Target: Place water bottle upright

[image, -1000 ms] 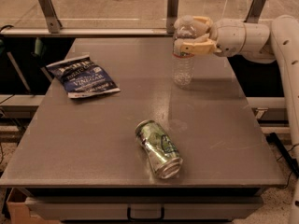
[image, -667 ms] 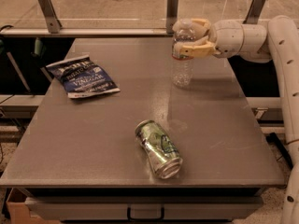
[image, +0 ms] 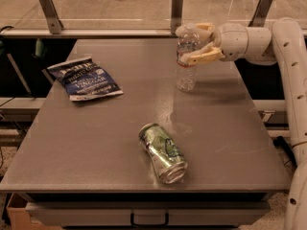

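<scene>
The water bottle [image: 186, 63], clear ribbed plastic, stands upright on the grey table [image: 120, 128] at the back right. My gripper [image: 194, 44] reaches in from the right and its fingers are around the bottle's upper part, one behind and one in front. The bottle's base touches or sits just above the table top; I cannot tell which. Its cap shows in front of the rear finger.
A green-patterned drink can [image: 162, 152] lies on its side near the table's front centre. A dark blue chip bag [image: 85, 78] lies flat at the back left. Metal posts [image: 177, 9] and a rail stand behind the table's far edge.
The gripper has moved slightly down and is opening, and the bottle stays upright between the fingers.
</scene>
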`<action>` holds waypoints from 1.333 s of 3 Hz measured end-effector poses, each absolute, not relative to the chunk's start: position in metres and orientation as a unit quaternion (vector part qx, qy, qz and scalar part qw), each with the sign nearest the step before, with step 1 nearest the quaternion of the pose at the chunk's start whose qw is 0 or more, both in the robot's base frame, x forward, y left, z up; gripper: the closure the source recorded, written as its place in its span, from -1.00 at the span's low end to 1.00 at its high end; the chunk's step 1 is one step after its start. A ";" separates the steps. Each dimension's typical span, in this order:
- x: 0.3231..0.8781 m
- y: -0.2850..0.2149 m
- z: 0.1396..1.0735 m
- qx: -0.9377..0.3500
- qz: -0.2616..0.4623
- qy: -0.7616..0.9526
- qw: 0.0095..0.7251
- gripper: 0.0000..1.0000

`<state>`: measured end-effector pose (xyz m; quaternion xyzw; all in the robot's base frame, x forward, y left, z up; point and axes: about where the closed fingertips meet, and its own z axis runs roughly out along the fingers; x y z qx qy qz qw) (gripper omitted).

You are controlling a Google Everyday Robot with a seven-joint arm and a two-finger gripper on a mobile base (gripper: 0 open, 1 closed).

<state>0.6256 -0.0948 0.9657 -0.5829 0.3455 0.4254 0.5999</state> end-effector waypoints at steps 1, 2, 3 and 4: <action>0.627 -0.096 0.963 -0.580 0.427 0.354 0.597 -1.00; 0.627 -0.097 0.962 -0.578 0.426 0.359 0.596 -1.00; 0.628 -0.102 0.961 -0.577 0.422 0.368 0.595 -1.00; 0.627 -0.118 0.959 -0.578 0.405 0.393 0.590 -1.00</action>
